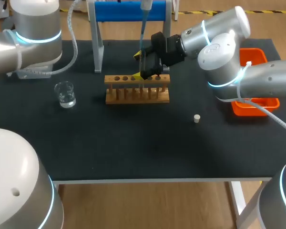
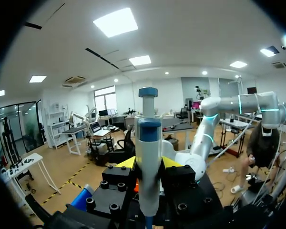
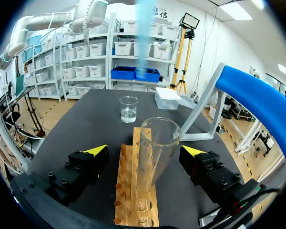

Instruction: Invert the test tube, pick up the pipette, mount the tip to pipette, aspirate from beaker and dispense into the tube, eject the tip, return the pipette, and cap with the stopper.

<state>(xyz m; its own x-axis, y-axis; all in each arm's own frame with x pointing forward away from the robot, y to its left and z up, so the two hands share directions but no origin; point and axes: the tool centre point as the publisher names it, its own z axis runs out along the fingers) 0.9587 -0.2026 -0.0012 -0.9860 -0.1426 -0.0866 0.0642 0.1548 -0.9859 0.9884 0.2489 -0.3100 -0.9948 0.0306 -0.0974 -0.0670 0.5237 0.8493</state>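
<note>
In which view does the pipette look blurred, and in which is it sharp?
Right wrist view: the pipette is a pale, blurred streak above the sharp test tube. Left wrist view: it is sharp, held in the left gripper. Head view: thin but clear.

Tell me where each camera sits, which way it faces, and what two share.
Head view: above, behind, looking down on the table; left arm, right arm show.
Left wrist view: left wrist, facing the room; left tool shut on the pipette.
Right wrist view: right wrist, facing along the rack; right tool open around the tube.
Shared: head and right wrist views show the beaker.
</note>
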